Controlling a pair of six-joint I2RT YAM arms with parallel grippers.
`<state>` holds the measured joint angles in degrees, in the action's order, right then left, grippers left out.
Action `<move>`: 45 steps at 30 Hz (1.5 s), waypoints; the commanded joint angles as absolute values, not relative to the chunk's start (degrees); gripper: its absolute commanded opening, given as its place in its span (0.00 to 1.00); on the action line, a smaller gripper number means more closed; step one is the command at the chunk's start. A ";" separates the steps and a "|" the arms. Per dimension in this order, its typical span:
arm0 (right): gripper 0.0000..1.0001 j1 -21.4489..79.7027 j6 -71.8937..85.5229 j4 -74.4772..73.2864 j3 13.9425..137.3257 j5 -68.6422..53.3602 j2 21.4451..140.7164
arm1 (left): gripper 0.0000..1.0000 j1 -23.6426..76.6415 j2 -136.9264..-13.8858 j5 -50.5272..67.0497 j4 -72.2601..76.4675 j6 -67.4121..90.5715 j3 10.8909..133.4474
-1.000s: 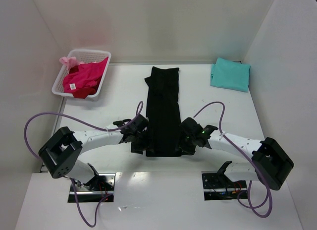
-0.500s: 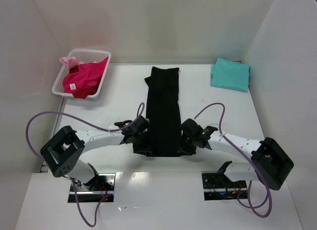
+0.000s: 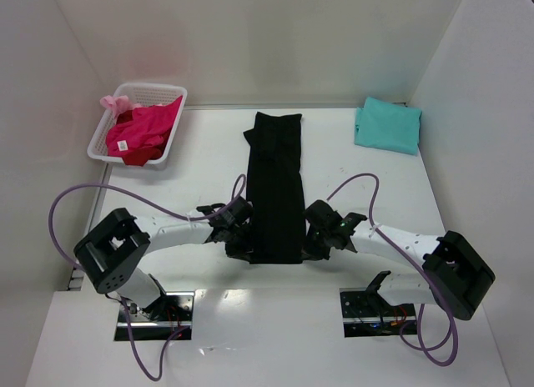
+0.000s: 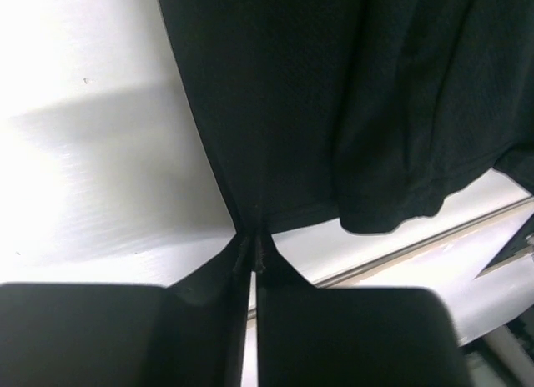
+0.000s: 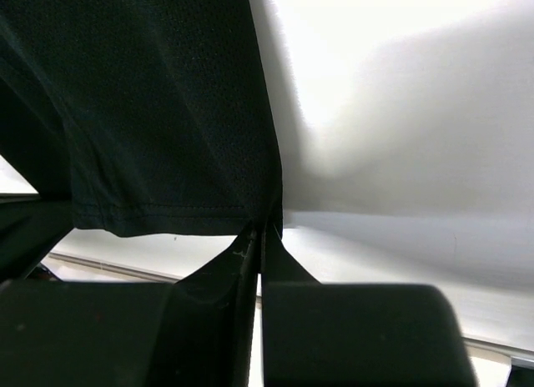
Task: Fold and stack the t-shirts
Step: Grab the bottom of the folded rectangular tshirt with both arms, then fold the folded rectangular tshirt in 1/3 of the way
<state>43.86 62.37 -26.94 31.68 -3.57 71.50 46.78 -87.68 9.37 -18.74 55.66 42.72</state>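
Observation:
A black t-shirt point(image 3: 275, 183) lies folded into a long narrow strip down the middle of the table. My left gripper point(image 3: 239, 247) is shut on its near left corner point(image 4: 250, 224). My right gripper point(image 3: 310, 247) is shut on its near right corner point(image 5: 269, 216). The near hem point(image 5: 158, 216) is lifted a little off the table. A folded teal t-shirt point(image 3: 388, 125) lies at the far right. A magenta-pink t-shirt point(image 3: 140, 133) with a white tag is bunched in the basket.
A white lattice basket point(image 3: 171, 99) stands at the far left, with a pale pink cloth point(image 3: 115, 102) over its rim. White walls close in the table on three sides. Purple cables point(image 3: 83, 199) loop over both arms.
Both grippers have closed from open onto the near corners of the black t-shirt. The near hem has drawn in slightly. The arms have barely shifted.

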 commanded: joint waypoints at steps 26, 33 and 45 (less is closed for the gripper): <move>0.00 44.82 61.09 -39.46 41.65 -3.87 55.02 | 0.00 48.78 -67.06 4.32 -37.79 57.05 48.15; 0.00 43.34 56.97 -37.36 52.45 0.61 61.25 | 0.00 46.68 -72.50 1.06 -37.79 51.95 56.94; 0.00 30.07 45.97 -28.57 60.11 1.85 72.58 | 0.00 34.03 -86.65 0.79 -33.49 38.86 71.27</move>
<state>32.95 49.89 -33.52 56.90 0.21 70.63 36.21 -84.03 0.71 -35.90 43.59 67.70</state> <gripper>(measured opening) 0.007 0.008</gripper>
